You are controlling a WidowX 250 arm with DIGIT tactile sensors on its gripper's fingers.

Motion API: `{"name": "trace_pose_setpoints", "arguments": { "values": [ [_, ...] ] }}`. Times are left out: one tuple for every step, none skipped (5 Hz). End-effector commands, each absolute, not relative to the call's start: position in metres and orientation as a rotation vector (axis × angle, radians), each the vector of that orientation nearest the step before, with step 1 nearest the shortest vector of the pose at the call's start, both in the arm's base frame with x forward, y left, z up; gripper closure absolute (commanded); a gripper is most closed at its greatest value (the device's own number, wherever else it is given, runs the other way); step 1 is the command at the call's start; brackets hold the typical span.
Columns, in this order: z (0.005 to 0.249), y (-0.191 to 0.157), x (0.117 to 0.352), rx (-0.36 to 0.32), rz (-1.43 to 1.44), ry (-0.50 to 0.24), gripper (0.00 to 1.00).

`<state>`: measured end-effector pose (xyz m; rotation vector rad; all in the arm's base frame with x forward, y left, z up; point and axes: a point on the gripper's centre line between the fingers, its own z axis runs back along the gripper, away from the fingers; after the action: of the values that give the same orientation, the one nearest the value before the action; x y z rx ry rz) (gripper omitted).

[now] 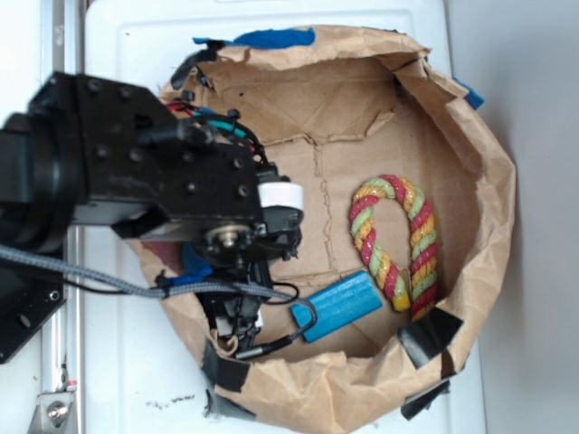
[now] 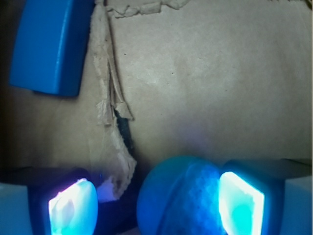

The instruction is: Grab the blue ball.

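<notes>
The blue ball (image 2: 181,200) is a teal, rough-surfaced sphere at the bottom of the wrist view, lying on the brown paper floor. My gripper (image 2: 156,205) is open around it. The right finger pad (image 2: 240,203) touches or nearly touches the ball's side. The left finger pad (image 2: 73,208) stands apart from it, with a dark gap and a torn paper flap (image 2: 120,166) between. In the exterior view the robot arm (image 1: 163,172) covers the fingers, and only a sliver of the blue ball (image 1: 193,259) shows beneath it.
A flat bright-blue block (image 1: 336,306) (image 2: 49,44) lies close by. A red, yellow and green rope loop (image 1: 398,244) rests to the right. Everything sits inside a crumpled brown paper bag (image 1: 493,181) with raised walls, patched with black tape (image 1: 425,339).
</notes>
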<state>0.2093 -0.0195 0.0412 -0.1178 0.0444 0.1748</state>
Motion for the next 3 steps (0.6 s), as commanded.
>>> {"name": "trace_pose_setpoints", "arguments": {
  "values": [
    [0.035,-0.026,0.213,-0.084,0.165,0.038,0.00],
    [0.046,-0.027,0.210,-0.097,0.144,0.027,0.00],
    [0.059,-0.024,0.207,-0.094,0.126,0.040,0.00]
  ]
}}
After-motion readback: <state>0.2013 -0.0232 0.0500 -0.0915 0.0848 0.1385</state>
